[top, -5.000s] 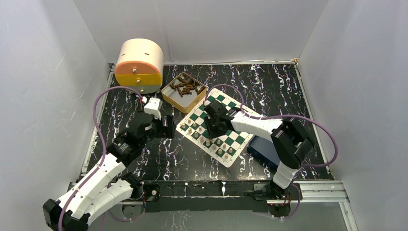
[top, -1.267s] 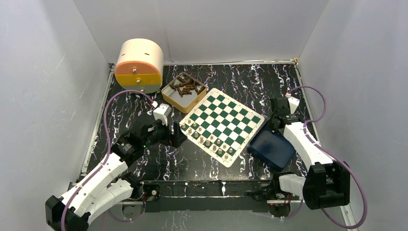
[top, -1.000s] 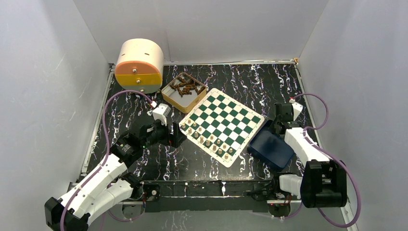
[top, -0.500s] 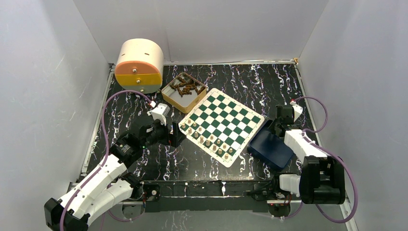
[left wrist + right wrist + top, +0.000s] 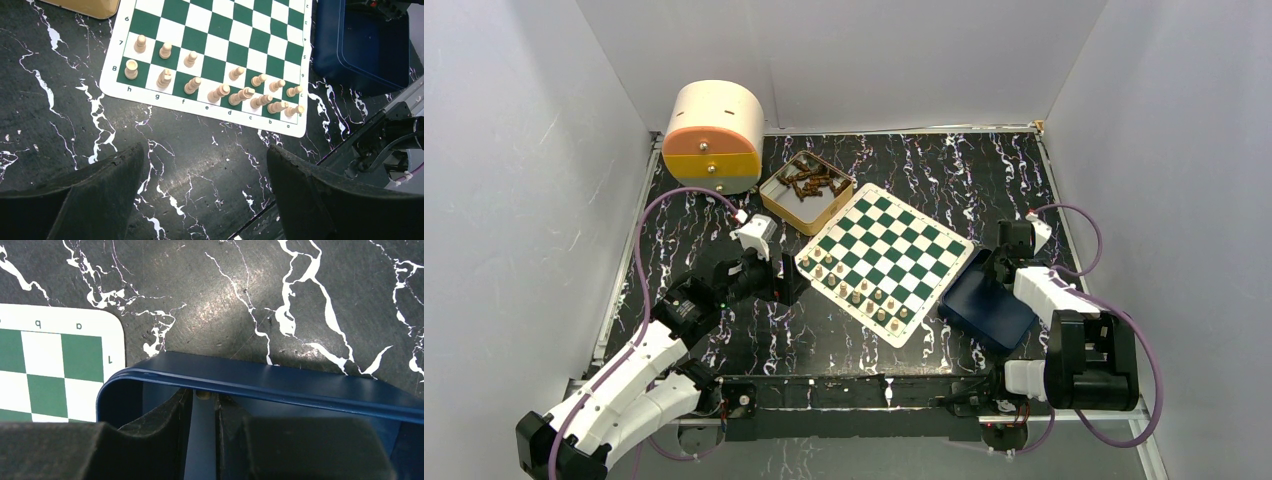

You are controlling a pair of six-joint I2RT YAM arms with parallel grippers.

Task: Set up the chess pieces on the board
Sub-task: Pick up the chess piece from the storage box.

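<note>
The right gripper has gone from the board down into the blue tray at 4 o'clock, closing around what seems the next chess piece; left gripper waits spread

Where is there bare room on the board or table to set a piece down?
The board is bare beyond its two near rows, where chess pieces crowd. The table is open between board and back wall, and between board and arm bases beside the left gripper.

Robot lab cell: plain white walls, marbled table, cabled arms.
</note>
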